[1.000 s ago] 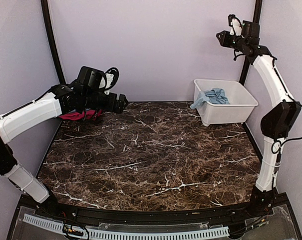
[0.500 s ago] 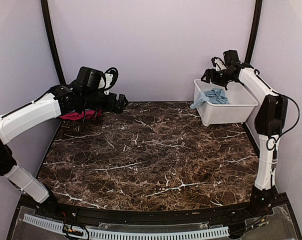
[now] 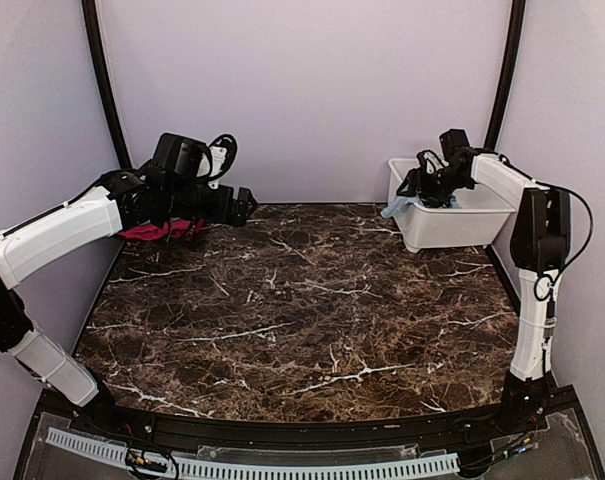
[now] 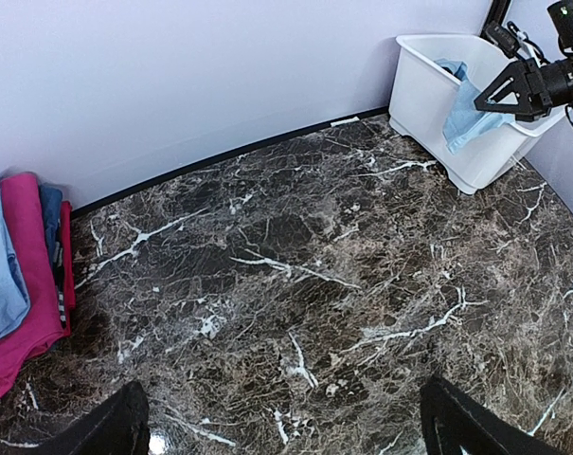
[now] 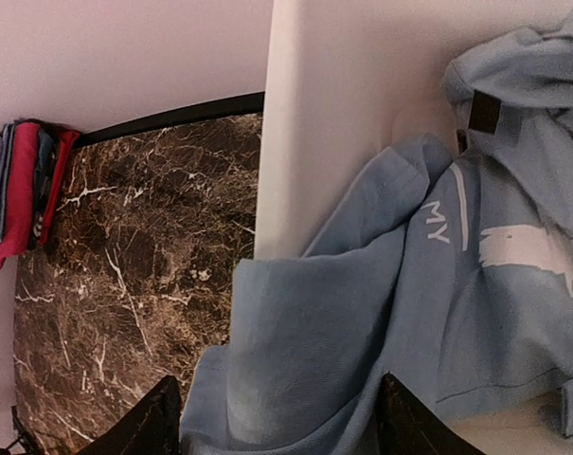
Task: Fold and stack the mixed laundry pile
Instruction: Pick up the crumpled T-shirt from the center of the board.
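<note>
So, the pale blue cloth tee with white print (image 5: 438, 275) is found bunched up inside the white rectangular plastic tub (image 3: 452, 225), which is parked at the far right corner of the dark brown marble-patterned table (image 3: 302, 300). One flap of the tee is draped over the tub's left wall and hangs down outside. The right gripper (image 5: 278, 417) is held right at that flap, by the tub's rim. Its black fingers (image 5: 153, 422) are spread wide on either side of the cloth, and nothing is clamped between them. Over at the far left, a folded stack of pale blue, magenta-pink and dark cloth pieces (image 4: 21, 275) is set near the pale lilac wall (image 4: 172, 85). The left gripper (image 4: 284, 431) is held in the air beside that stack with its jaws fully apart and nothing held. Only bare marble is seen between the fingertips.
</note>
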